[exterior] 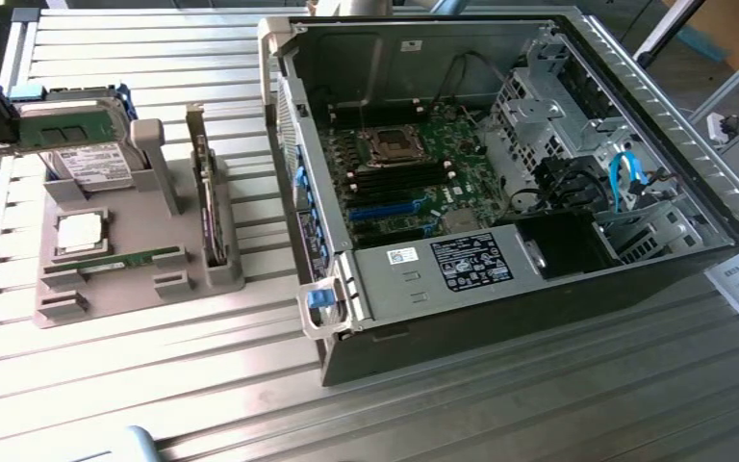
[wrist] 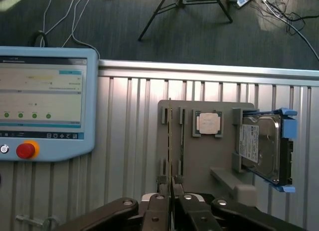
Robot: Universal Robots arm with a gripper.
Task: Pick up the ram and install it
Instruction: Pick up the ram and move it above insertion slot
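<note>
1. The gripper (wrist: pixel 171 186) hung over the grey holder (wrist: pixel 209 156), its fingers closed on the ram.
2. Another ram (exterior: pixel 119 260) stick lay ungripped in its holder slot, just beside the chip (exterior: pixel 81 231).
3. Beyond the chip stood the drive (exterior: pixel 88 164); the card (exterior: pixel 203 183) stood upright along the holder's edge on the exterior view's right.
4. The open case (exterior: pixel 626 87) sat further to that right, motherboard (exterior: pixel 402 168) exposed.
5. A pendant (wrist: pixel 45 106) lay on the table (exterior: pixel 151 385).
</note>
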